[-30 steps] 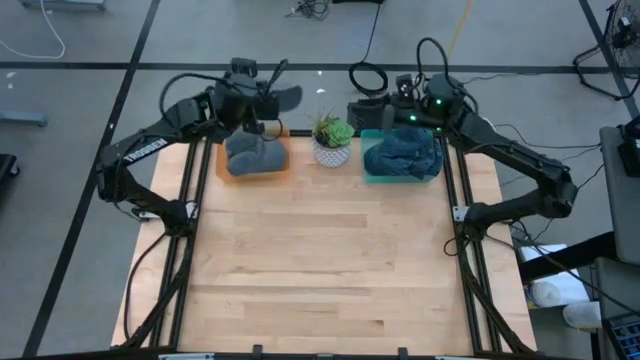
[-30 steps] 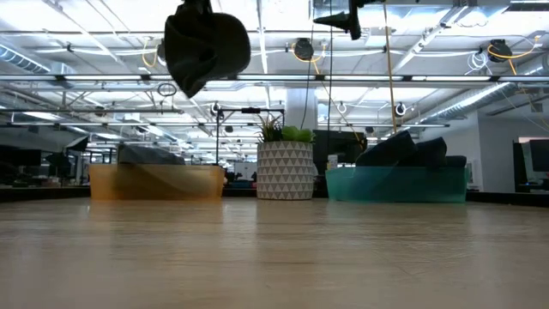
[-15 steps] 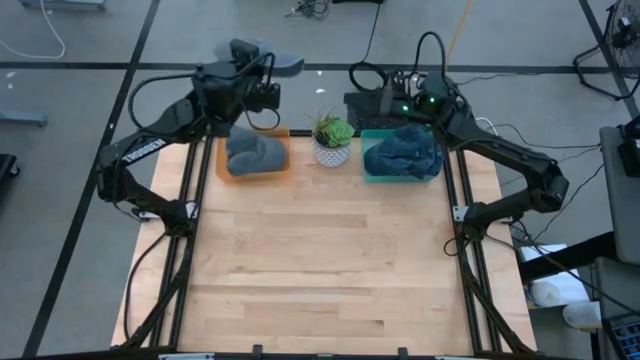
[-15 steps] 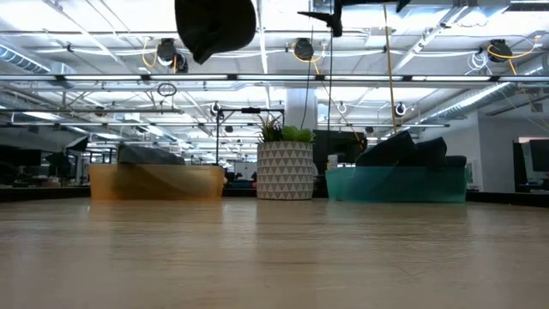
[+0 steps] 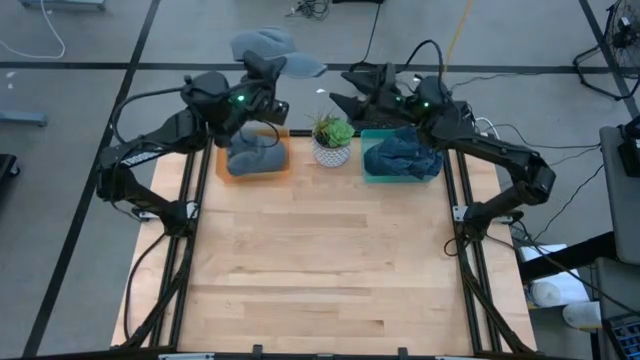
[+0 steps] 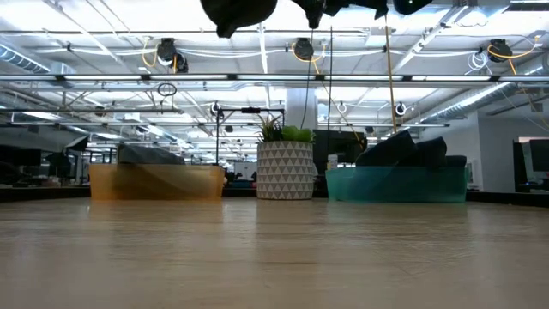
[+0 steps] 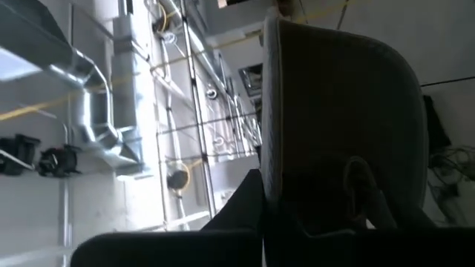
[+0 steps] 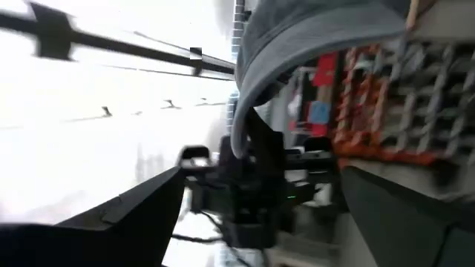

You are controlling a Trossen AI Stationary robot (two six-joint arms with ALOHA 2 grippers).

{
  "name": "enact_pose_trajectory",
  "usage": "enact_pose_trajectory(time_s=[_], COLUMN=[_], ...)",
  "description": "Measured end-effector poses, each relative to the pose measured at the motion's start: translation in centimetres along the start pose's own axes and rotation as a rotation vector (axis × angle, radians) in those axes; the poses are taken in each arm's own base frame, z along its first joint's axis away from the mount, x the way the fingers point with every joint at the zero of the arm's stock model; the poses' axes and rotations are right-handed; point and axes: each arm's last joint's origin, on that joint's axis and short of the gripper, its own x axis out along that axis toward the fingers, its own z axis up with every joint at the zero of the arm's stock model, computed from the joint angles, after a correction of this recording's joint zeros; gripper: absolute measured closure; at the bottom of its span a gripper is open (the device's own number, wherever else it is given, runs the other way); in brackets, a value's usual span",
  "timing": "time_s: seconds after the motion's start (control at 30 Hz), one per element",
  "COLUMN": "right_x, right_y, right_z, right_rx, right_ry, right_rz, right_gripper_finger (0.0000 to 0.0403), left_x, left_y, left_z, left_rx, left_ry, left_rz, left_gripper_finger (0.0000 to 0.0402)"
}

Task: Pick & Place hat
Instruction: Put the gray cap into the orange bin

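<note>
The wooden surface [image 5: 320,260] spreads broad beneath me, and along its far edge sit the orange bin [image 5: 252,170] with a grey hat heaped in it, the teal bin [image 5: 402,172] with a pile of blue-grey hats [image 5: 402,154], and between them the small potted plant [image 5: 332,140] in its patterned white pot. My left arm [image 5: 160,140] reaches up from the left side of the surface, and my right arm [image 5: 500,160] comes in from the right; both rise high over the far edge, above the bins, so that the low view catches only dark shapes at its upper rim. My left pincer [image 5: 262,72] is clenched on the brim edge of the grey hat [image 5: 268,46], which I hold aloft beyond the orange bin, well clear of the surface, its crown spread above my fingers. My right pincer [image 5: 345,88] stands released, its fingers wide apart, pointed toward the lifted hat from the other side of the plant and near to it, not touching. From my right wrist I see the hat's grey brim hanging over my left pincer; from my left wrist the stitched brim fills most of what I see.
</note>
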Motion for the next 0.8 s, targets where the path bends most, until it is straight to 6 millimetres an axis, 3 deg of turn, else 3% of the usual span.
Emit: enact_pose_trajectory(time_s=[0.2, 0.43, 0.8], right_x=[0.9, 1.2, 0.8], right_y=[-0.5, -0.9, -0.4], right_z=[-0.2, -0.6, -0.1], right_rx=[0.194, 0.271, 0.245], right_ry=[-0.010, -0.017, -0.037], right_rz=[0.103, 0.112, 0.127], right_gripper_finger=[0.0063, 0.0096, 0.0204], left_x=[0.0, 0.9, 0.3], left_y=[-0.4, -1.0, -0.8], left_z=[1.6, 4.6, 5.9], left_rx=[0.064, 0.131, 0.125], left_ry=[-0.050, -0.076, -0.057], left_rz=[-0.006, 0.026, 0.027], left_gripper_finger=[0.0394, 0.0394, 0.0394])
